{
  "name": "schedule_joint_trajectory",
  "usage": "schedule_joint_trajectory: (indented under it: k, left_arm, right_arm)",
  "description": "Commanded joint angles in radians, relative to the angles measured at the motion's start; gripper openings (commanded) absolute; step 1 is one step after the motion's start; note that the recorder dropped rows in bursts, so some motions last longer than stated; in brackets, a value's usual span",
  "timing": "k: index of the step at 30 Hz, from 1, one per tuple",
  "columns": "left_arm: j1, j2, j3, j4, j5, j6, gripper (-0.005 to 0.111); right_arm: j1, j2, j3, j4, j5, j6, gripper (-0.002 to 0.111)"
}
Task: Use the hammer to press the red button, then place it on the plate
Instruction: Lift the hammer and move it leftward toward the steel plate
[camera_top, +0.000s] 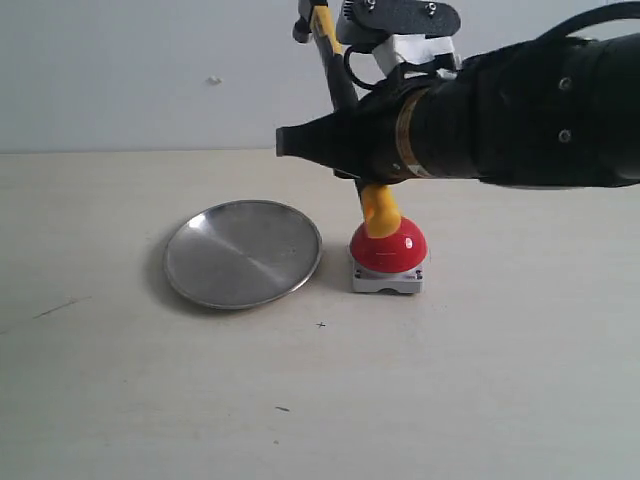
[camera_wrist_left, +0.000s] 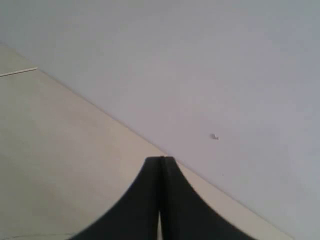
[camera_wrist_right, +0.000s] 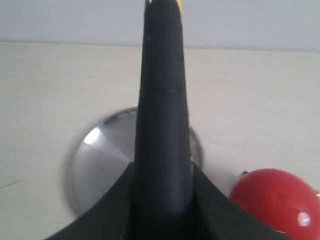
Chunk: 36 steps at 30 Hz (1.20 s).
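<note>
My right gripper (camera_top: 290, 142) reaches in from the right and is shut on the black handle of the hammer (camera_top: 340, 80). The hammer stands nearly upright, with its dark head up at the top. Its yellow end (camera_top: 380, 213) hangs in the air in front of the red button (camera_top: 390, 250). The plate (camera_top: 242, 252) lies empty just left of the button. In the right wrist view the hammer handle (camera_wrist_right: 161, 90) fills the gap of the right gripper (camera_wrist_right: 162, 167), with the plate (camera_wrist_right: 100, 160) and red button (camera_wrist_right: 275, 200) behind. My left gripper (camera_wrist_left: 161, 159) is shut on nothing, above bare table.
The pale table (camera_top: 320, 400) runs back to a white wall (camera_top: 150, 70). The button's grey base (camera_top: 386, 280) sits close to the plate's right rim. The right arm's thick black body (camera_top: 520, 110) hangs over the table's right side.
</note>
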Motion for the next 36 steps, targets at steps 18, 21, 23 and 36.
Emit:
schedule_joint_trajectory:
  k: [18,21,23,36]
  left_arm:
    - [0.002,-0.005,0.004,-0.007,-0.001,0.004,0.0]
    - [0.002,-0.005,0.004,-0.007,-0.001,0.004,0.0]
    - [0.002,-0.005,0.004,-0.007,-0.001,0.004,0.0]
    - [0.002,-0.005,0.004,-0.007,-0.001,0.004,0.0]
  right_arm:
    - [-0.042,0.139,-0.064,-0.436,-0.592,0.475,0.0]
    - [-0.04,0.139,-0.129,-0.481,-0.431,0.363,0.0]
    - [-0.04,0.139,-0.139,-0.481,-0.302,0.225,0.0]
    - [-0.04,0.14,-0.213,0.375,0.438,-0.849,0.0]
